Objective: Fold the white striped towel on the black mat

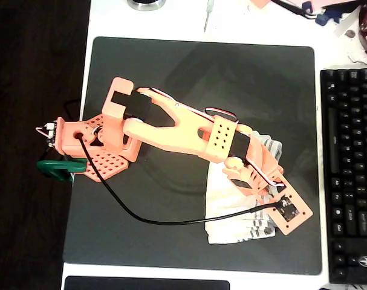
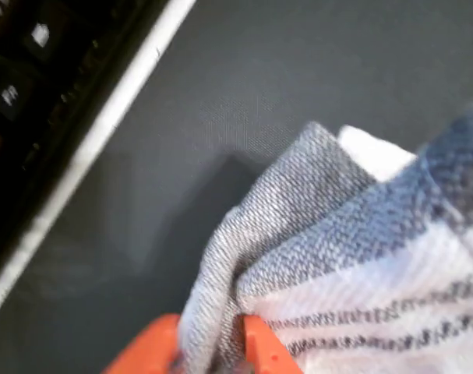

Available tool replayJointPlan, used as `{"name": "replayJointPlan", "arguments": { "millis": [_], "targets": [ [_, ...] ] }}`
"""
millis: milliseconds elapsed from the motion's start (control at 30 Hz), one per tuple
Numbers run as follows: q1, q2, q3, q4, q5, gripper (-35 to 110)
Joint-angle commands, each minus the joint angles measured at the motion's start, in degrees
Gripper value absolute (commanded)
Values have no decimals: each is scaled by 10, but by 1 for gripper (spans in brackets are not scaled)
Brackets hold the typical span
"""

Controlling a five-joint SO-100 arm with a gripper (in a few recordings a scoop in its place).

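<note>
The arm [image 1: 171, 124] is orange plastic with black blocks, probably motors, at its joints. A black cable [image 1: 147, 217] runs from the perforated base [image 1: 101, 154] over the black mat [image 1: 171, 66].

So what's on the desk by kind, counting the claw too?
Soft white striped cloth towel: 1
Flat black rectangular mat: 1
Black keyboard: 1
Orange claw, pinching the towel: 1
Total: 4
</note>
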Motion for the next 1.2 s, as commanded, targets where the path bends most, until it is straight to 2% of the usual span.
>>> {"name": "replayJointPlan", "arguments": {
  "millis": [0, 333, 600, 700, 1167],
  "targets": [
    [11, 76, -4, 40, -47, 16],
    [36, 230, -31, 180, -111, 20],
    [-15, 266, -98, 341, -150, 12],
    [-42, 243, -96, 337, -155, 7],
    [-129, 3, -122, 212, -104, 6]
  ]
}}
